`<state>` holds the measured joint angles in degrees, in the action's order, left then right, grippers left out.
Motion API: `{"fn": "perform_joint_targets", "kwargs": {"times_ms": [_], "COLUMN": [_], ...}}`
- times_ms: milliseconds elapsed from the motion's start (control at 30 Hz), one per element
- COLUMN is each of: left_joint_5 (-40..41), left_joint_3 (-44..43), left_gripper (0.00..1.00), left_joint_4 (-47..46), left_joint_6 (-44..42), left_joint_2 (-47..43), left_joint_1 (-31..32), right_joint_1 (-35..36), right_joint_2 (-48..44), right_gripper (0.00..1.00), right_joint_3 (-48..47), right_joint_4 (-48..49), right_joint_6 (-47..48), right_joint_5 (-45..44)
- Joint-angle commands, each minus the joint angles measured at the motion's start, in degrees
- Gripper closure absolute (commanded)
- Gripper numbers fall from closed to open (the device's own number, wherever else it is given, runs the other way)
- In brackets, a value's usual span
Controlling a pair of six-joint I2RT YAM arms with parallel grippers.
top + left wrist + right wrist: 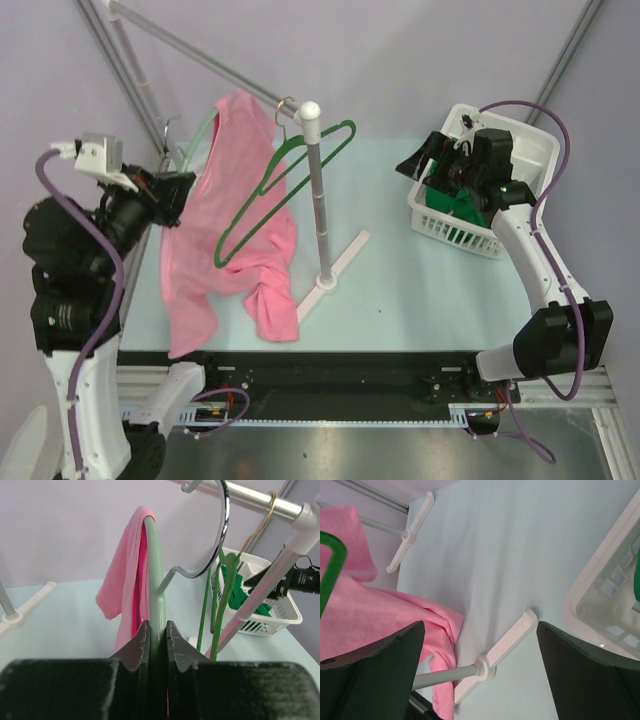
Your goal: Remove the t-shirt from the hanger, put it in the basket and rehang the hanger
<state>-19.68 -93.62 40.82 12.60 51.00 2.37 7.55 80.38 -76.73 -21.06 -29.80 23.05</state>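
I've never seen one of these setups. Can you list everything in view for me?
t-shirt: one, pink, draped over the pale green hanger, its lower end on the table
pale green hanger: one, off the rack's rail
dark green hanger: one, bare, on the same rail
rack: one, metal pole on a white foot, mid-table
basket: one, white, far right of the table
cloth: one, green, inside the basket
table: one, pale blue-green
left claw: black, closed on the pale green hanger
right claw: black, wide open, above the basket
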Motion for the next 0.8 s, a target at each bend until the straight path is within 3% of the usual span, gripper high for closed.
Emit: {"fn": "perform_joint_targets", "kwargs": {"times_ms": [0, 300, 467, 500, 600, 767], "left_joint_5": [-1.2, -3.3, -23.3, -26.3, -31.7, -31.9], "left_joint_3": [8.7, 23.8, 32.7, 33.5, 33.7, 29.0], "left_gripper": [1.0, 0.99, 1.0, 1.0, 1.0, 1.0], "left_joint_4": [-8.1, -13.7, -26.1, -31.6, -36.5, -31.9], "left_joint_6": [2.3, 3.7, 12.8, 14.4, 17.7, 15.2], "left_joint_2": [-4.6, -5.4, 5.0, 9.3, 16.0, 22.3], "left_joint_1": [-0.2, -0.3, -1.5, -1.5, -0.4, 4.5], "right_joint_1": [-0.6, -1.0, -0.4, -0.3, 1.8, 6.5], "right_joint_2": [0.2, 1.0, 1.4, 1.3, 2.1, 5.6], "right_gripper": [0.0, 0.0, 0.01, 0.01, 0.0, 0.01], "right_joint_3": [-0.7, 2.2, 5.7, 8.1, 10.5, 13.0], "right_joint_4": [3.6, 7.8, 15.0, 17.3, 24.2, 32.7], "right_joint_6": [-0.5, -2.3, -8.5, -9.8, -14.5, -20.6], "right_joint_5": [1.6, 5.8, 9.9, 10.8, 13.4, 14.7]}}
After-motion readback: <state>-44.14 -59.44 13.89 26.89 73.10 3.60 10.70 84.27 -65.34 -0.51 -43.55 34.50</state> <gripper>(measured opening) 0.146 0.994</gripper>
